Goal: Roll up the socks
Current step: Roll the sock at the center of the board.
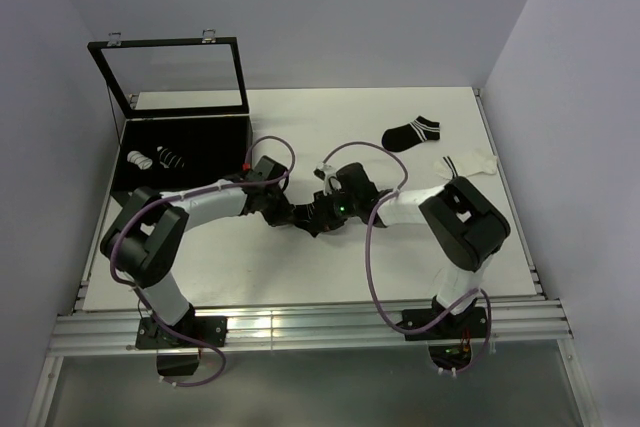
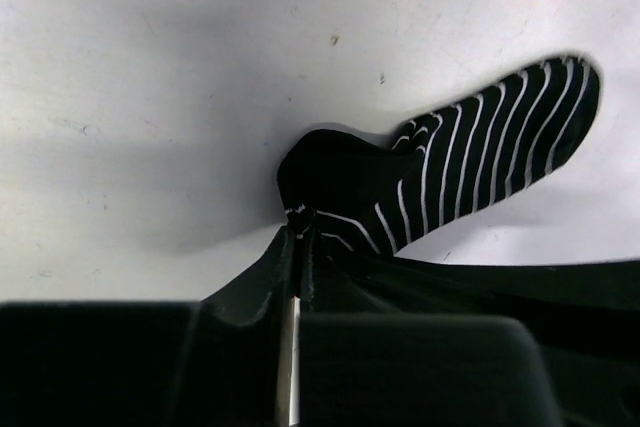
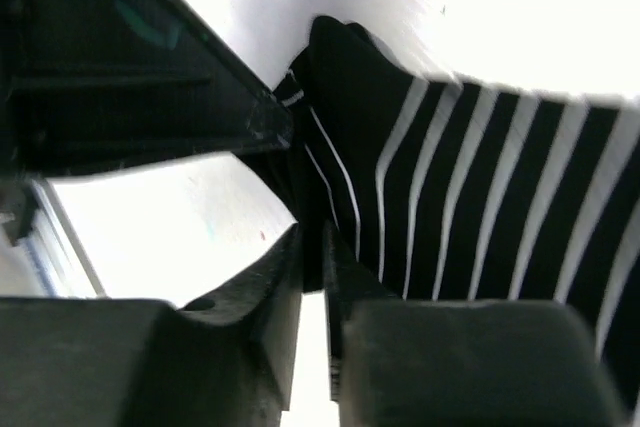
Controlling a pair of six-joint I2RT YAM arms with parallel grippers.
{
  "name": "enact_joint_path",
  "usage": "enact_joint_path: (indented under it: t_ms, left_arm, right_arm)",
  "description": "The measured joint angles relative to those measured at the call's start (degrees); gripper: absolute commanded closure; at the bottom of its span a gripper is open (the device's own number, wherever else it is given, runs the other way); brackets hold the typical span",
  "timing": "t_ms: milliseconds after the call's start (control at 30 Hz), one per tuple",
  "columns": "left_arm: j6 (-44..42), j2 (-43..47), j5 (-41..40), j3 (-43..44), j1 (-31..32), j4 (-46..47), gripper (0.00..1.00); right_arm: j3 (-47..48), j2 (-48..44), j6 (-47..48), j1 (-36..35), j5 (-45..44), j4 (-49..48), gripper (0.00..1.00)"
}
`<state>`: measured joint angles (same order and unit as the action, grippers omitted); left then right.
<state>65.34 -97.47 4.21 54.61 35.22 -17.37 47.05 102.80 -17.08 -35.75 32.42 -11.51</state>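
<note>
A black sock with thin white stripes lies on the white table, shown in the left wrist view [image 2: 480, 157] and the right wrist view [image 3: 480, 217]. In the top view the two grippers hide it. My left gripper [image 2: 298, 222] is shut on the sock's cuff edge. My right gripper [image 3: 312, 247] is slightly open on the same end, tip to tip with the left one. In the top view the left gripper [image 1: 298, 215] and the right gripper [image 1: 324, 213] meet at mid-table.
A black sock with a white-striped cuff [image 1: 412, 132] and a white sock with a black-striped cuff [image 1: 468, 163] lie flat at the back right. An open black box [image 1: 230, 125] at the back left holds two rolled bundles [image 1: 140, 160] [image 1: 172, 158].
</note>
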Motion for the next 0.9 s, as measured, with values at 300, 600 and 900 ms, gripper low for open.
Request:
enact_joint_path:
  t_ms: [300,600,900]
  left_arm:
    - [-1.1,-2.1,1.2,1.7,-0.3,-3.5,0.99]
    - [-2.7,-4.5,2.2,5.4,-0.6,-7.7,1.00]
    - [-3.8,-5.6,2.7,7.2,-0.7,-9.8,0.99]
  right_arm:
    - [-10.8,-12.2,1.3,-6.2,-13.8,-7.5,0.58]
    - [-11.2,-14.4,6.6,-16.2,-29.5,-12.9,0.52]
    - [-9.0,-8.3,10.7,-20.5,-39.5,-13.3,0.51]
